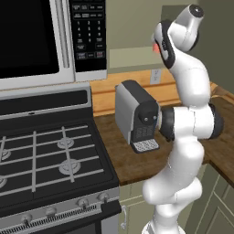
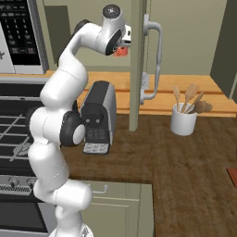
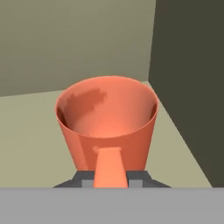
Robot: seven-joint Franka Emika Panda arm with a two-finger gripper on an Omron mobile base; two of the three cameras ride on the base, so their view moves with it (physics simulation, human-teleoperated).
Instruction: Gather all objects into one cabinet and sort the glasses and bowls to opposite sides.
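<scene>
Left base view, left to right: stove (image 1: 45,155) with grates, microwave (image 1: 50,36) above it, coffee machine (image 1: 137,116) on the wood counter (image 1: 123,160), then the arm rising at right, wrist up high, with a sliver of the orange-red mug (image 1: 156,47) showing behind the forearm. Right base view: arm at left, reaching up to the cabinet; the mug (image 2: 121,50) is up at the hand, just left of the open door (image 2: 137,65) (long curved grey handle (image 2: 155,65) on its right face), and the coffee machine (image 2: 98,118) sits below it on the counter (image 2: 176,171). Further right a white crock (image 2: 183,119) with wooden utensils stands near the back wall, and a red edge of something (image 2: 232,177) shows at the frame's right border, can't tell what. Hand view: mug (image 3: 107,127) fills the centre, upright, mouth open toward the camera, its handle (image 3: 107,166) running down between the fingertips (image 3: 85,181). Gripper (image 3: 109,183) is clamped on that handle. The mug sits on or just over the pale cabinet shelf (image 3: 30,135) (contact not visible), near the dark side wall (image 3: 188,78) at right, back wall behind it.
</scene>
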